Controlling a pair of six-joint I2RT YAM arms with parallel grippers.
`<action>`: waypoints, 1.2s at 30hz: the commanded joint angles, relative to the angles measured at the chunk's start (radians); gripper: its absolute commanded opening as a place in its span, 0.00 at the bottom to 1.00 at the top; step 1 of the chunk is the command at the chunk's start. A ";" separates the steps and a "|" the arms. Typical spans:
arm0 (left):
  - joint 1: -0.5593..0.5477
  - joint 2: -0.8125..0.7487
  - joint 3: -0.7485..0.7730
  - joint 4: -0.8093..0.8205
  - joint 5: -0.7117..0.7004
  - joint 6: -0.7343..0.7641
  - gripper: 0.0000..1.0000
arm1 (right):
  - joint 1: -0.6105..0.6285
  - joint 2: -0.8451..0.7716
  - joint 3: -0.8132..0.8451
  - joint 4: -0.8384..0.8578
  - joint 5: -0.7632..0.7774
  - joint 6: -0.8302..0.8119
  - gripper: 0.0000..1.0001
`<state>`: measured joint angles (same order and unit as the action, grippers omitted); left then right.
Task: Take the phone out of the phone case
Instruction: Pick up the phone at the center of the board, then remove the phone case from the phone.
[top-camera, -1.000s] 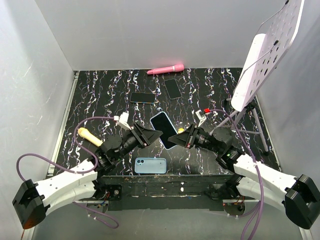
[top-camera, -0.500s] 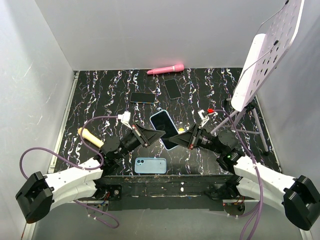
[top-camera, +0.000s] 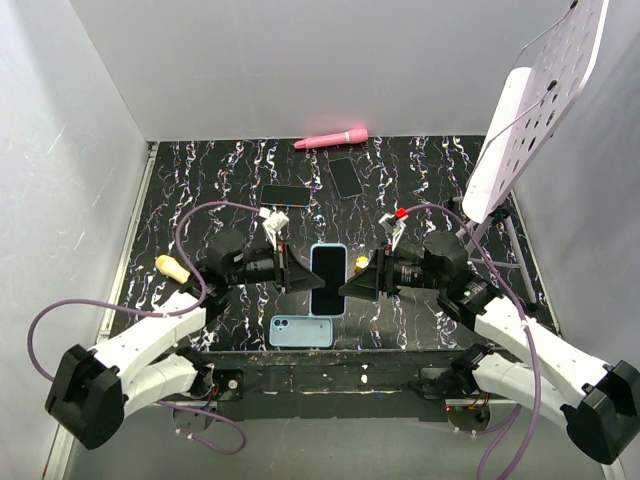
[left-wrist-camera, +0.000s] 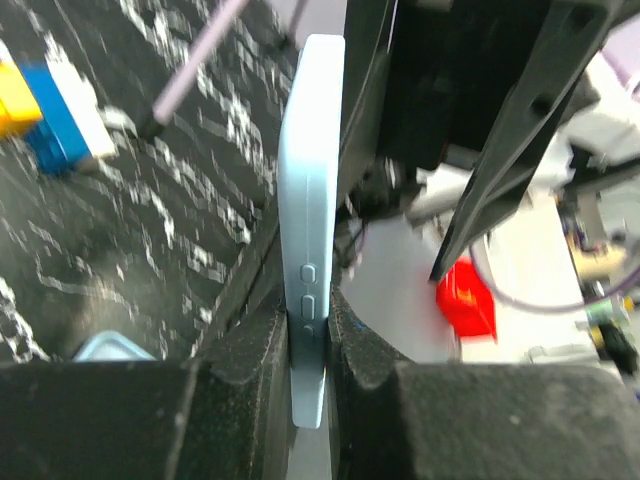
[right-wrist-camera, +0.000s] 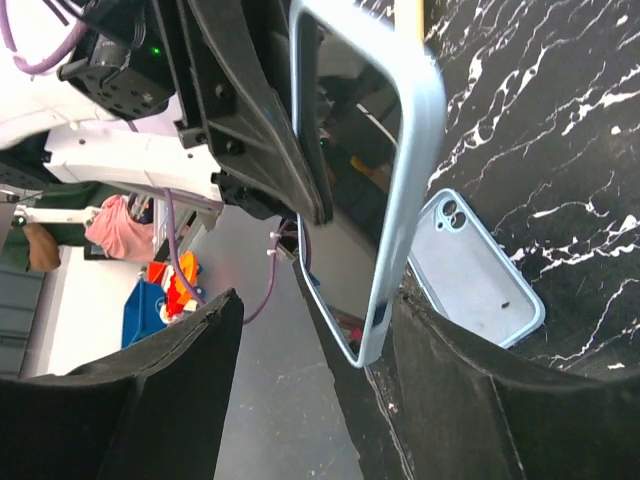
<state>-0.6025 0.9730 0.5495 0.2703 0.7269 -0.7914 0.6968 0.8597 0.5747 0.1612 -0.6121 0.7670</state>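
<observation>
A phone (top-camera: 328, 280) with a dark screen sits in a light blue phone case (left-wrist-camera: 310, 200), held up above the table's middle between both arms. My left gripper (top-camera: 300, 279) is shut on the case's left edge; in the left wrist view both pads of the gripper (left-wrist-camera: 308, 350) press the case's side, by its buttons. My right gripper (top-camera: 346, 288) is at the case's right edge with its jaws open. In the right wrist view the case rim (right-wrist-camera: 405, 150) rests against one finger (right-wrist-camera: 450, 390) of the gripper (right-wrist-camera: 315, 305), and the other finger stands well apart.
An empty light blue case (top-camera: 301, 330) lies below the held phone near the table's front edge. Two bare black phones (top-camera: 286, 195) (top-camera: 346, 177) and a pink stick (top-camera: 331, 138) lie at the back. A wooden-handled tool (top-camera: 172, 267) lies left, a white perforated panel (top-camera: 530, 110) stands right.
The cased phone has swung from a tilt to square between the arms. My left gripper closed on its left edge, then my right gripper opened off its right edge.
</observation>
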 joint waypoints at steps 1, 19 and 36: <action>0.012 0.061 0.047 -0.129 0.343 0.126 0.00 | -0.037 0.053 0.054 0.035 -0.138 -0.026 0.67; 0.007 0.159 0.092 0.029 0.534 0.034 0.00 | -0.056 0.167 0.020 0.337 -0.317 0.104 0.46; 0.001 0.063 0.083 -0.095 0.337 0.055 0.45 | -0.088 0.285 -0.071 0.693 -0.275 0.388 0.01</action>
<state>-0.5926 1.1507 0.6197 0.2169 1.1835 -0.7586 0.6258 1.1847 0.5430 0.7101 -0.9588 1.0485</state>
